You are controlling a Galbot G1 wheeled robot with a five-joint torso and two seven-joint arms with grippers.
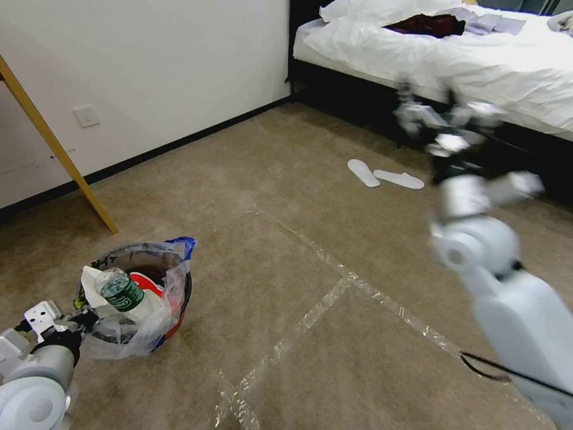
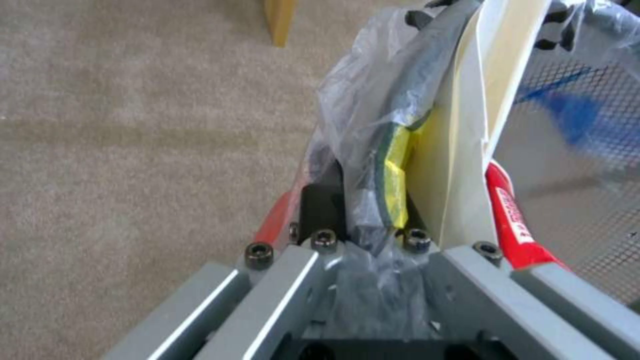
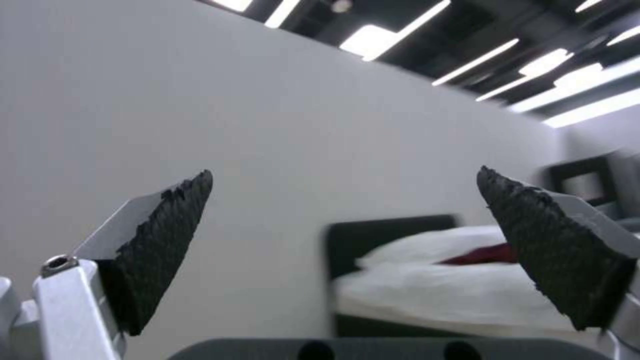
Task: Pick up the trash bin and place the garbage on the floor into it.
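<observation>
Left hand [image 2: 373,235] pinching trash bin [image 1: 140,295] rim through bag; thin grip risking slip, spilling bottle [image 1: 121,291]. Right hand [image 3: 347,240] hanging raised, spread, empty.

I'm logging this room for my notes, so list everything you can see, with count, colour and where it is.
Trash bin: one, red with clear bag, on carpet near left.
Bottle: one, green-labelled, in the bin.
White paper: one, in the bin.
Slippers: two, white, on floor by bed.
Bed: one, white bedding, far right.
Wooden leg: one, yellow, by wall.
Wall socket: one, white.
Tape lines: clear, on carpet.
Left gripper: shut on bin rim.
Right gripper: open, raised, empty.
</observation>
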